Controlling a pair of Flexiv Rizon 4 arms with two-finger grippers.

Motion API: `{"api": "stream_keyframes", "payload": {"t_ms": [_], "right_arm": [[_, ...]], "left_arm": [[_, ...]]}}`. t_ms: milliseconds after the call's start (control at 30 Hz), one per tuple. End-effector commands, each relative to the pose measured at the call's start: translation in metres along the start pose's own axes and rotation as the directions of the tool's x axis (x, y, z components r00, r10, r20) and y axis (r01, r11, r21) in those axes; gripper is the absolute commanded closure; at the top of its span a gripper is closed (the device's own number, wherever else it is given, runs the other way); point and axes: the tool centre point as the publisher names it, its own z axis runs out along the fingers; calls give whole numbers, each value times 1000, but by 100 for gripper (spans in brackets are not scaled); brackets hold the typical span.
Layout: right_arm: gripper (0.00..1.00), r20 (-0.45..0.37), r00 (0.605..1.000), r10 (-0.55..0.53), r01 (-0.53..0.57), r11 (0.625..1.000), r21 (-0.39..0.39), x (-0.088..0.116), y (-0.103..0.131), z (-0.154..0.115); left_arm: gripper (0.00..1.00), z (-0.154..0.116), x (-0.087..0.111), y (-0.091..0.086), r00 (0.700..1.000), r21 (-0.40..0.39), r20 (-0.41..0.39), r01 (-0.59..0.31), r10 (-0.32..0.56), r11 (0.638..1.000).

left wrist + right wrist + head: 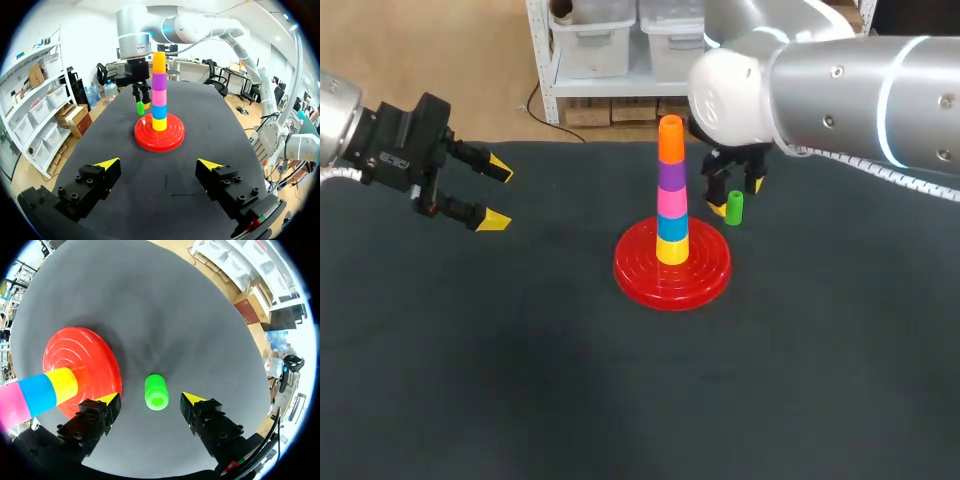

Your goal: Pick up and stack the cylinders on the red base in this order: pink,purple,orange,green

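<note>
One piece left: green, standing beside the base

Four-fifths done by my read. The stack on the red base [638, 278] ran yellow [671, 250], blue [671, 227], pink [671, 203], purple [671, 175], orange [671, 140], and looked straight.

- The green cylinder [157, 392] stood upright on the table, just beside the base rim on the far side, touching nothing that I could see.
- The right gripper [151, 399] hung over it, jaws apart, one finger on each side with a gap at both. Not clamped on anything.
- The left gripper [498, 194] was parked well apart at the left, jaws wide apart and empty.

Handling, my judgement only:
- It looked like small moulded plastic: light, stiff, no crush risk.
- The smooth round wall could slip or roll between the pads, and an off-centre squeeze would tip it, since it stood narrow and tall.
- I'd take it across the wall, centred between the pads, at mid-height or slightly above, leaving the bottom end free to seat on the orange piece.
- The top end looked recessed from the wrist view; I couldn't confirm that.
- The tower was tall and thin, so a sideways knock during placing was the main hazard. A light grip should do.
</note>
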Motion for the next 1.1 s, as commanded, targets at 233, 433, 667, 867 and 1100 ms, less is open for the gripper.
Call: {"api": "stream_keyframes", "payload": {"t_ms": [233,433,667,867,1100], "right_arm": [[32,50,999,1,-2,1000,21,3,-8,0],[36,53,999,-11,10,1000,22,-2,-10,1],[40,51,999,-20,19,1000,15,-4,-10,4],[52,55,998,-23,22,1000,15,-6,-10,5],[100,85,995,-54,50,997,55,-7,-7,-7]], "left_arm": [[0,0,1,-1,1000,-4,2,-2,2,1000],[0,0,1,-1,1000,-4,2,-2,2,1000],[0,0,1,-1,1000,-4,2,-2,2,1000],[0,0,1,-1,1000,-4,2,-2,2,1000],[0,0,1,-1,1000,-4,2,-2,2,1000]]}}
